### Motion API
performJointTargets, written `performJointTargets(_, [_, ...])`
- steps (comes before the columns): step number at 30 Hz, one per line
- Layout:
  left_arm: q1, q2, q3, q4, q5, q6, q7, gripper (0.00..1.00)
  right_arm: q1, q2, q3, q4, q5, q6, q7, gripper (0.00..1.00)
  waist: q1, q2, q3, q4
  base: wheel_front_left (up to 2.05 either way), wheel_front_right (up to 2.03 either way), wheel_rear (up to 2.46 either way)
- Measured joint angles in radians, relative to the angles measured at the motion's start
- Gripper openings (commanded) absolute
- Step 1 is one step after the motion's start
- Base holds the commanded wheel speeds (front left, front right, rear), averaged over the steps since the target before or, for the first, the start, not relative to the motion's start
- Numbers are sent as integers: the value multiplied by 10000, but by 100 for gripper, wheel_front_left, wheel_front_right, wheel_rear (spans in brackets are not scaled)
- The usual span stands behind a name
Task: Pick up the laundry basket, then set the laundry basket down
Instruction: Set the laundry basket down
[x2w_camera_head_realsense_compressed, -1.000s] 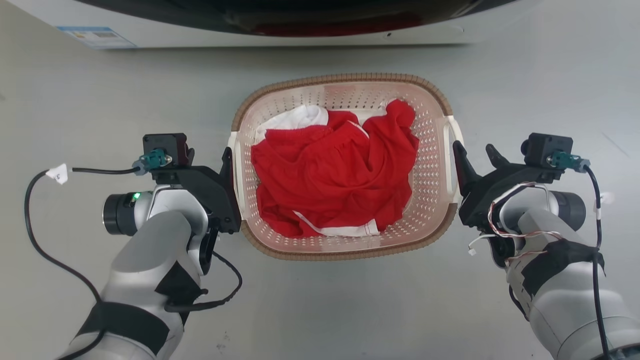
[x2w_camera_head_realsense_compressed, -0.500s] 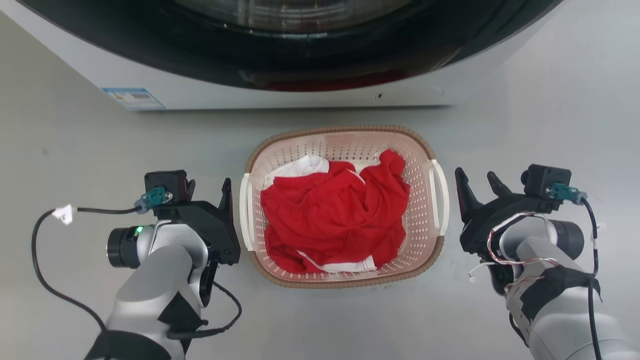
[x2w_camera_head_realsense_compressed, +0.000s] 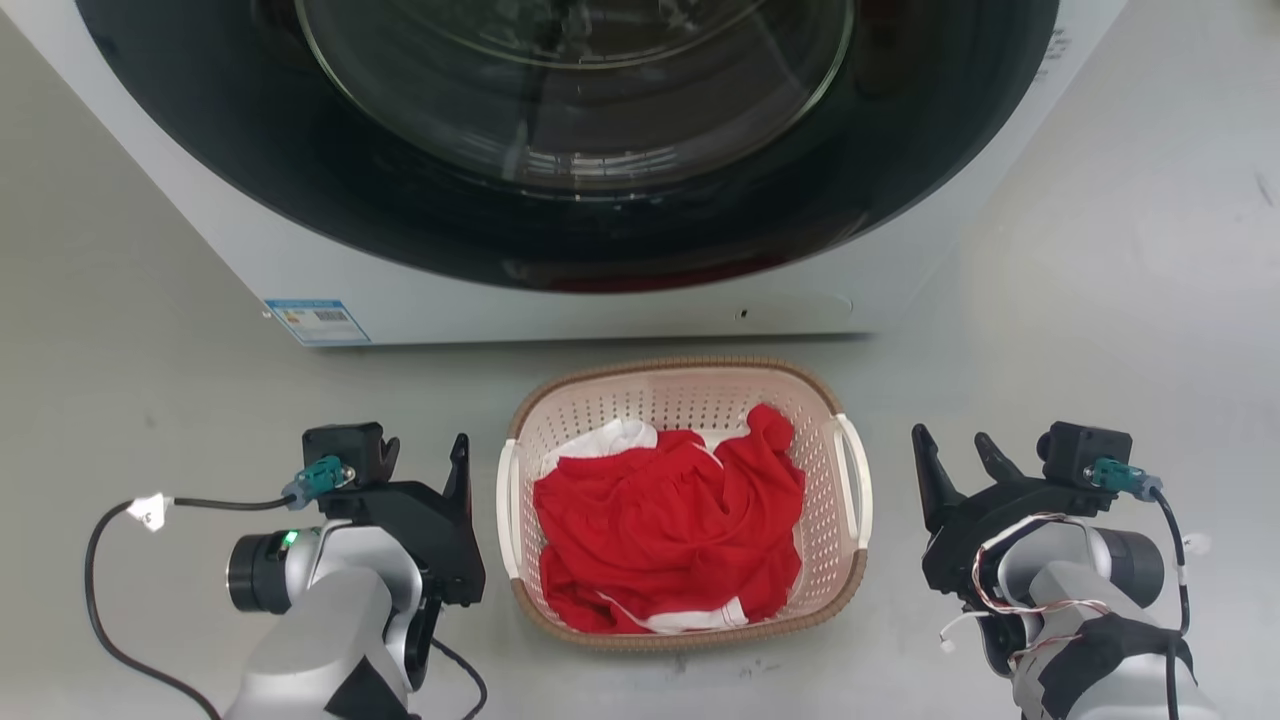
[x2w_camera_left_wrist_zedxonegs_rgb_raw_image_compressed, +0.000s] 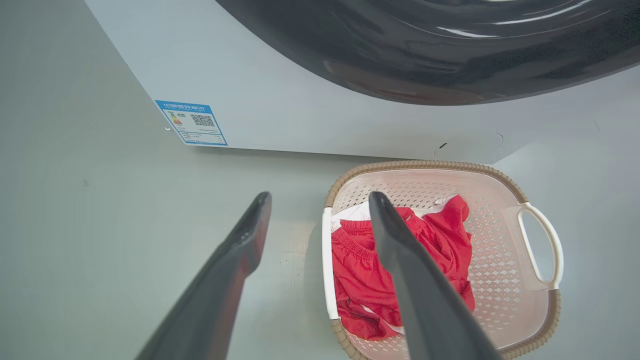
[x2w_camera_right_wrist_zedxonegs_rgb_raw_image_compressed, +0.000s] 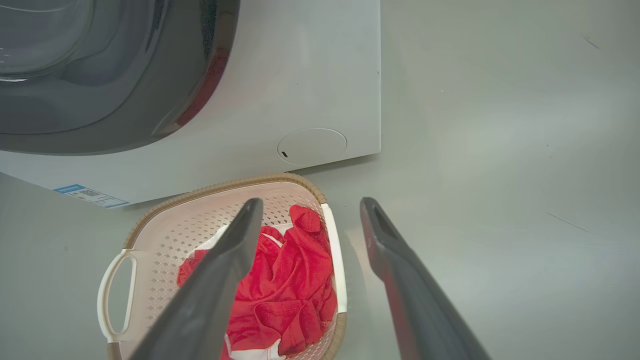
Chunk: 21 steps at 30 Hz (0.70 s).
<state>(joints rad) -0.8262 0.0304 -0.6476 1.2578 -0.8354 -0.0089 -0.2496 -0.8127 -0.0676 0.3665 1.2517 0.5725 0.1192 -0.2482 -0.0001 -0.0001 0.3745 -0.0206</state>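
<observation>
Laundry basket (x2w_camera_head_realsense_compressed: 680, 405) sat on floor (x2w_camera_head_realsense_compressed: 150, 400) before washer (x2w_camera_head_realsense_compressed: 600, 310), unheld. Left gripper (x2w_camera_head_realsense_compressed: 425, 450), right gripper (x2w_camera_head_realsense_compressed: 950, 440) wide, empty. Lift pending or set-down done: undetermined.

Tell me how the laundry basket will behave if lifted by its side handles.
The laundry basket probably stays stiff: moulded perforated plastic. Likely light, holding soft red clothes. Lifted by one handle alone, it would likely tip.

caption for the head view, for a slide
Laundry basket of red clothes set before the washer, left gripper and right gripper open beside it.
</observation>
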Motion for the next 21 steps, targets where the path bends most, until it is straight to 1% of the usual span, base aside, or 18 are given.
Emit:
performJointTargets(3, [222, 4, 44, -117, 6, 21, 0, 100, 203, -4, -2, -171, -12, 0, -10, 100, 0, 0, -364, 5, 0, 0, 0])
performJointTargets(8, [626, 33, 311, -573, 8, 286, 0, 100, 685, -54, -107, -658, -65, -25, -12, 100, -1, 0, -942, 20, 0, 0, 0])
performJointTargets(14, [1266, 249, 539, -1185, 230, 545, 0, 100, 1395, -142, -224, -1440, -203, -238, -12, 100, 0, 1, -1597, 39, 0, 0, 0])
performJointTargets(15, [1378, 288, 575, -1333, 280, 589, 0, 100, 1526, -151, -265, -1567, -205, -240, -12, 100, 0, 0, -1703, 43, 0, 0, 0])
performJointTargets(21, [2138, 483, 800, -2255, 548, 828, -2, 100, 2323, -217, -433, -2516, -401, -495, -12, 100, -1, 0, -2298, 52, 0, 0, 0])
